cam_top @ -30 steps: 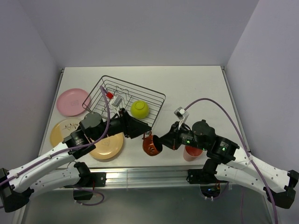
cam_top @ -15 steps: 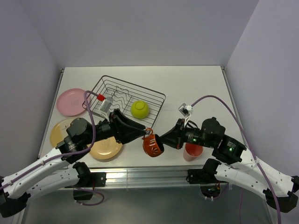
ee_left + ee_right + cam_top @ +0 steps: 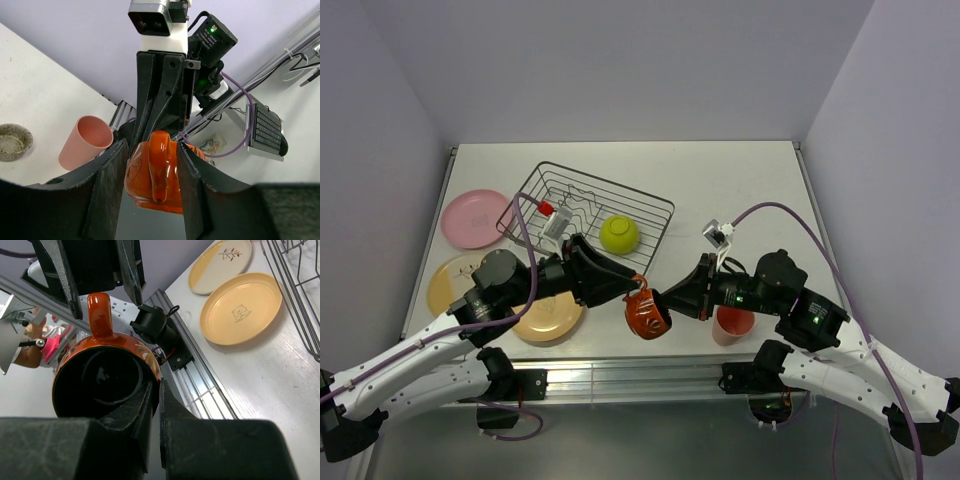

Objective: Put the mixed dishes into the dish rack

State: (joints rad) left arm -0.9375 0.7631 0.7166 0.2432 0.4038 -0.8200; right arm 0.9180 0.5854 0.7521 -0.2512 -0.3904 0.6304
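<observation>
The red mug [image 3: 644,313] is up in the air, held just over the near edge of the surface [image 3: 740,180], between the two arms and short of the dish rack [image 3: 582,205]. It is pinched by the right gripper [image 3: 155,390], whose fingers are closed on the rim wall, one inside the mouth and one outside. The left gripper [image 3: 151,150] is spread open, its fingers set either side of the handle; no firm contact can be made out, so a handover is judged to be in progress.

The mug is tipped well off upright. Its long axis, mouth to base, is seen to run roughly across from one arm to the other, with the mouth turned toward the right arm and the base toward the left. The handle stands on the upper side, pointed at the left gripper.

As for progress: only the lime-green bowl [image 3: 619,233] is seen inside the rack, in its right-hand part. Everything else remains to be loaded. The pink plate [image 3: 472,217] lies left of the rack, the cream plate [image 3: 220,265] and the tan-orange plate [image 3: 240,310] lie side by side nearer the front. The salmon-pink tumbler [image 3: 85,142] stands upright beneath the right arm, with the small grey-beige cup [image 3: 12,142] near it. So the job is judged barely begun: one piece racked, one in transit, five waiting.
</observation>
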